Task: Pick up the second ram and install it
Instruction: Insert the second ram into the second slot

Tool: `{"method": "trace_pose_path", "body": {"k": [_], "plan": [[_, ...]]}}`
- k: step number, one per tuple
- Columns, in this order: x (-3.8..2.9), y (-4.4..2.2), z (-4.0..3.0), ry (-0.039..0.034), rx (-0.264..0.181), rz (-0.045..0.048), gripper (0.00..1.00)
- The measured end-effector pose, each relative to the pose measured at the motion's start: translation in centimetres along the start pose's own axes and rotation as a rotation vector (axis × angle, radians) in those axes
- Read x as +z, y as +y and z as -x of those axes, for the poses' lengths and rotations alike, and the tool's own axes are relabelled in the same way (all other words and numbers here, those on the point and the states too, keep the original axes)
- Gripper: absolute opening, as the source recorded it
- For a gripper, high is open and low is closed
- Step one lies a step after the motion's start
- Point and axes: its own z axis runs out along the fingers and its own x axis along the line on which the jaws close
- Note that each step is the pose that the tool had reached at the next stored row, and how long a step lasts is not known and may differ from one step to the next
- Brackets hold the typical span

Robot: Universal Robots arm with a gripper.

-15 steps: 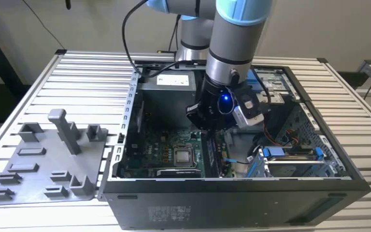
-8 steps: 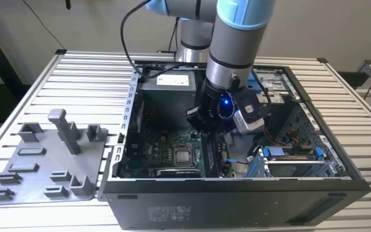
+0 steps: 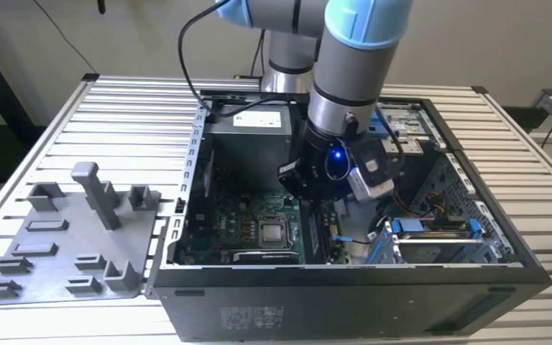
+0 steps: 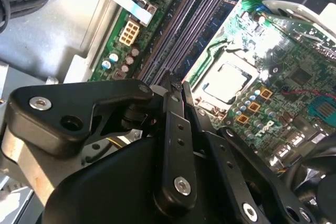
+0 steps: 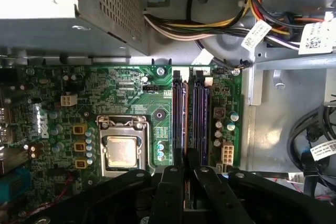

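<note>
**Ram held over slots beside socket**

Landmark: socket (image 3: 274,231) on the board (image 3: 228,223), inside the open case (image 3: 353,277).

Exterior view, from its left to its right:
- Grey tray (image 3: 65,237) with moulded posts lies flat on the slatted table (image 3: 113,108), well to the left of the socket and outside the case wall.
- Socket sits low on the board, metal lid up.
- Slots (image 3: 316,233) run just to the right of the socket, parallel to its edge.
- Arm (image 3: 353,72) comes down into the case. Its wrist hangs above the slots, slightly beyond the socket, with a blue light lit on it.
- Blue-trimmed drive cage (image 3: 430,228) stands further right of the socket, at the case's right end.

First wrist view:
- Socket (image 5: 122,150) is square-on, and the slots (image 5: 189,114) lie alongside it.
- Gripper (image 5: 186,163) is centred over the slots' near end.
- Fingers (image 5: 170,192) are drawn close together, pinching a thin dark strip seen edge-on: the ram (image 5: 187,182).
- Ram lines up with the slots' length. Whether it touches a slot cannot be told.
- Cables (image 5: 210,27) bunch past the slots' far end, away from the socket.

Second wrist view:
- Socket (image 4: 223,82) is just beside the fingertips (image 4: 173,90), with the slots (image 4: 178,30) stretching away from them.
</note>
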Motion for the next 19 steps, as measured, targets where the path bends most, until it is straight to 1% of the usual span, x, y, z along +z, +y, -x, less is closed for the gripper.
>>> {"method": "trace_pose_path", "body": {"k": [6,19], "plan": [[0.56,-0.06,0.03,0.0002,0.000,0.0001,0.14],[1.03,-0.20,0.07,0.0006,0.007,0.0003,0.14]]}}
